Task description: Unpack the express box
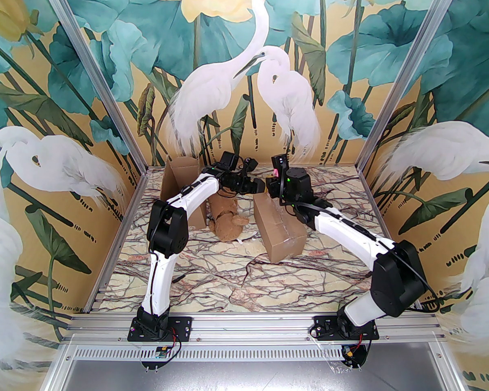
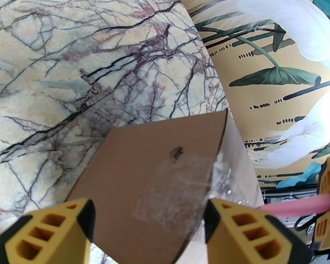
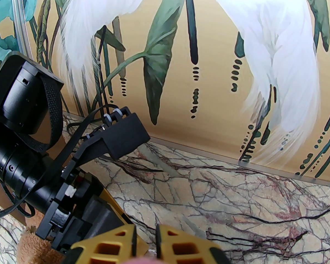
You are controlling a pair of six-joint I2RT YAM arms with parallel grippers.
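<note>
Taped cardboard box [image 1: 279, 230] lies shut right of centre on the veined marble table [image 1: 228, 275], fuzzy plush toy [image 1: 226, 220] at its nine o'clock, left gripper [image 2: 148, 230] spread over its end, right gripper [image 3: 145, 238] pinching a pink strip [image 2: 291, 205].

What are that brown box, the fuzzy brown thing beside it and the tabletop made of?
Box: matte brown cardboard, going by its flat, folded faces; glossy clear tape crinkles on one end. Fuzzy thing: plush fabric, judging by its soft nap, probably a stuffed toy. Tabletop: looks like veined marble, though it could be a printed sheet.
</note>
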